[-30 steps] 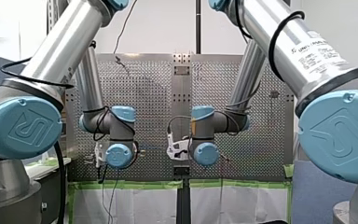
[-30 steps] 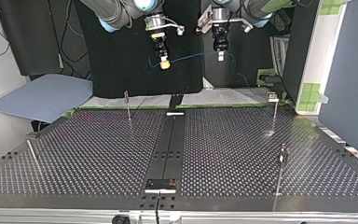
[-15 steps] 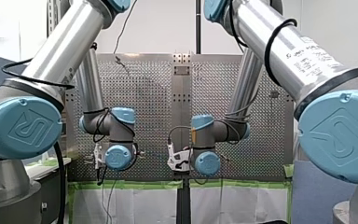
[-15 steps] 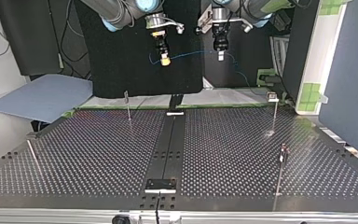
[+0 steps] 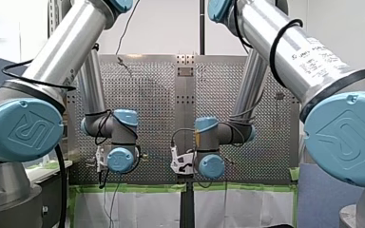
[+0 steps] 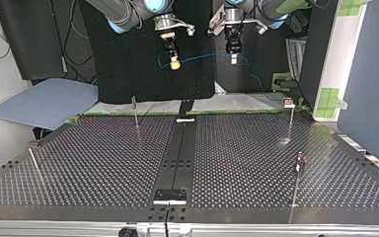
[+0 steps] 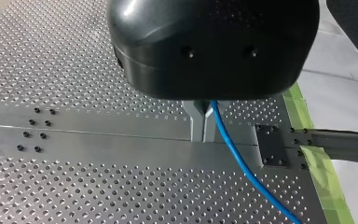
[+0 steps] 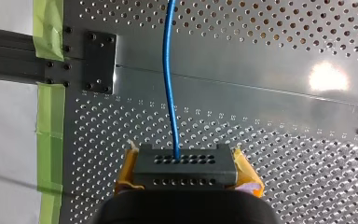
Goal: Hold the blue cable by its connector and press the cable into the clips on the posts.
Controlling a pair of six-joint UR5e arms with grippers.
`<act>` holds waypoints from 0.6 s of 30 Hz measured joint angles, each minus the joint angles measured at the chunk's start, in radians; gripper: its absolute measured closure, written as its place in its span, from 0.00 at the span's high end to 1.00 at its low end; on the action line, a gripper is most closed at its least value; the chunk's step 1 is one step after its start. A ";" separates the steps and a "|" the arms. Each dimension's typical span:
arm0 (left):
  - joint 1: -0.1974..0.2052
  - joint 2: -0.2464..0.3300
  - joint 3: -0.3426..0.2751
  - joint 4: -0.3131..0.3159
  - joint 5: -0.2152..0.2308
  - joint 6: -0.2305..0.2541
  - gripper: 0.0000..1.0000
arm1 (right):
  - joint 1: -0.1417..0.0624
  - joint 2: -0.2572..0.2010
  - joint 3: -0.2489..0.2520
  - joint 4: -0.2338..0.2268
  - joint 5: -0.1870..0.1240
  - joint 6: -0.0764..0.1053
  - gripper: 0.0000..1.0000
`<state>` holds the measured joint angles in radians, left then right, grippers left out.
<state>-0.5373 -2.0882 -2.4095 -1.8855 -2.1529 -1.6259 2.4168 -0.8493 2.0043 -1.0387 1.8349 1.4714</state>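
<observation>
My right hand (image 8: 184,170) is clamped on the connector (image 8: 184,161), which gives the cable (image 8: 168,79) a fixed end. My left hand (image 7: 203,122) is pinched shut on the cable further along, likely to steer the span between them. Both hang high over the tabletop's (image 6: 103,163) arm-side edge, well apart from the posts (image 6: 135,109). Only the clip on the far right post looks filled so far.

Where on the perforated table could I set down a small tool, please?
In the top view the perforated table is bare at left between the slanted rod, the far post and the black centre strip, and at right up to the clip post and the nearer post. Crowded only above the far edge, where the jaws hold the blue cable.
</observation>
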 joint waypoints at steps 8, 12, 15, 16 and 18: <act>0.007 0.007 -0.008 -0.007 0.007 0.007 0.00 | 0.009 0.007 -0.008 -0.008 0.008 -0.007 0.00; 0.034 0.034 -0.034 -0.035 0.034 0.025 0.00 | 0.034 -0.003 -0.034 -0.020 0.034 0.003 0.00; 0.060 0.060 -0.056 -0.060 0.046 0.012 0.00 | 0.053 -0.023 -0.054 -0.019 0.057 0.021 0.00; 0.068 0.068 -0.060 -0.069 0.046 0.006 0.00 | 0.056 -0.030 -0.058 -0.019 0.064 0.025 0.00; 0.087 0.088 -0.066 -0.088 0.040 -0.004 0.00 | 0.058 -0.046 -0.063 -0.015 0.081 0.033 0.00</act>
<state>-0.4504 -2.0000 -2.4756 -1.9738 -2.1127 -1.6299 2.4752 -0.8955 1.9415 -1.0540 1.9158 1.5046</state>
